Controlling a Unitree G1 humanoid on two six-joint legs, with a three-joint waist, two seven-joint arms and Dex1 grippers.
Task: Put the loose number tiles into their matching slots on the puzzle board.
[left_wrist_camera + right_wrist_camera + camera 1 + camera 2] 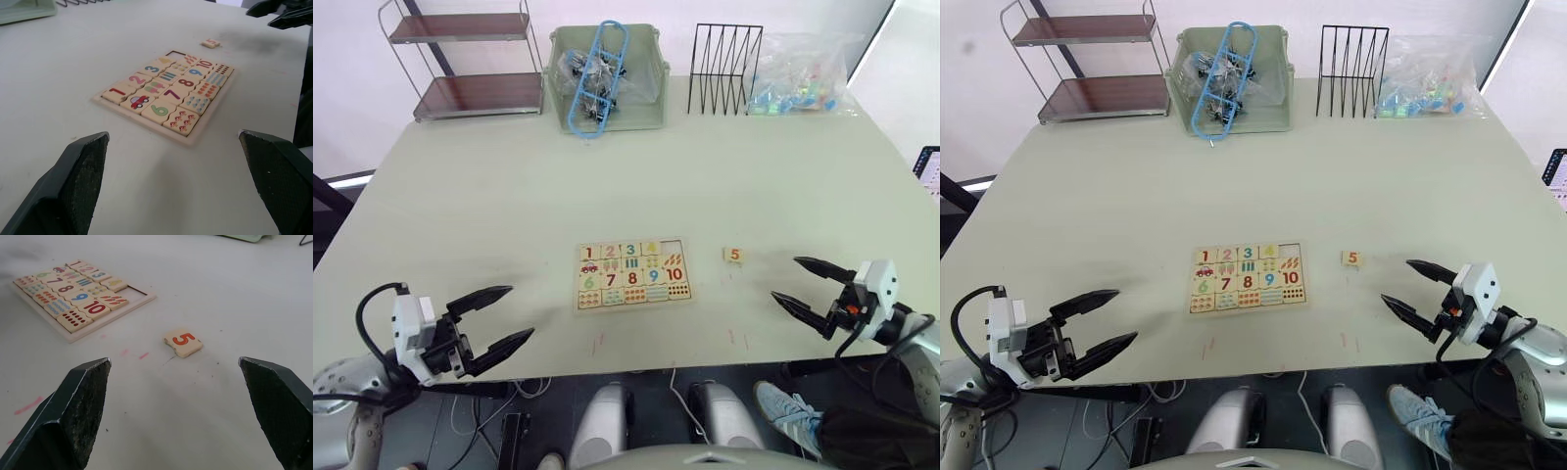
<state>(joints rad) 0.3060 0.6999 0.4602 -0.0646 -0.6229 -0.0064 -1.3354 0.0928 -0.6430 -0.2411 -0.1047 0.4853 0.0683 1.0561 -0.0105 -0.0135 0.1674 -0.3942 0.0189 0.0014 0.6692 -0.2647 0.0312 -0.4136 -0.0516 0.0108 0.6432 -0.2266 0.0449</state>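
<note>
Loose tile [183,342]: the 5, flat on the table [489,206], just off the board's right side, level with its top row, toward the near edge.
Puzzle board [632,273]: flat near the middle of the table's near edge; tiles 1 to 4 seated in the top row.
Empty slot [132,291]: top row, right end.
Right gripper [811,286]: fingers spread apart, holding nothing, by the near right edge.
Left gripper [497,319]: fingers spread apart, holding nothing, at the near left edge.
</note>
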